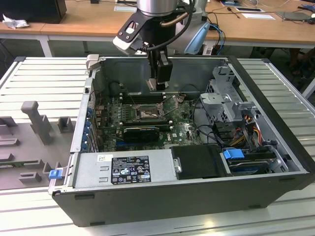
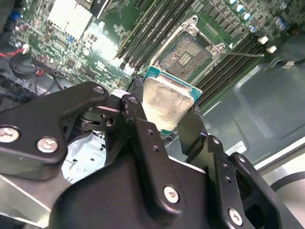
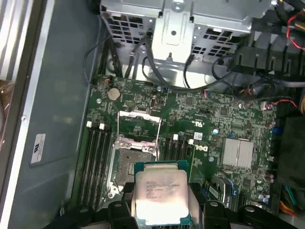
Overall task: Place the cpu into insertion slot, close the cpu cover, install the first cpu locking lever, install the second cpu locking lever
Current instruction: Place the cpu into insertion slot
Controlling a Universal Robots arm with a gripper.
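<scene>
Nearest in the exterior view, we list the open computer case (image 1: 197, 201). A grey power supply (image 1: 123, 169) sits along its near wall, with a black block (image 1: 199, 162) just beside it toward the exterior view's right.

Next back is the green motherboard (image 1: 184, 129). It carries a black card (image 1: 142, 132) and, just beyond that, the insertion slot (image 1: 147, 114). In both wrist views we find the slot's pin field bare.

The cpu cover (image 3: 138, 126) stands open on its hinge, its window frame clear of the pin field.

The claw (image 1: 158, 84) hangs over the board, above the slot and a little farther back. We record its fingers (image 2: 143, 138) drawn in to the chip's width and clamped on opposite edges of the cpu (image 2: 164, 102). The chip's silver face and green border show between them. The cpu is in the air, apart from the slot and not seated.

Black memory sticks (image 1: 140, 98) lie just behind the slot, and a metal drive cage (image 1: 226, 101) stands toward the exterior view's right.

Farthest, we note wooden desks (image 1: 74, 19) beyond the case.
</scene>
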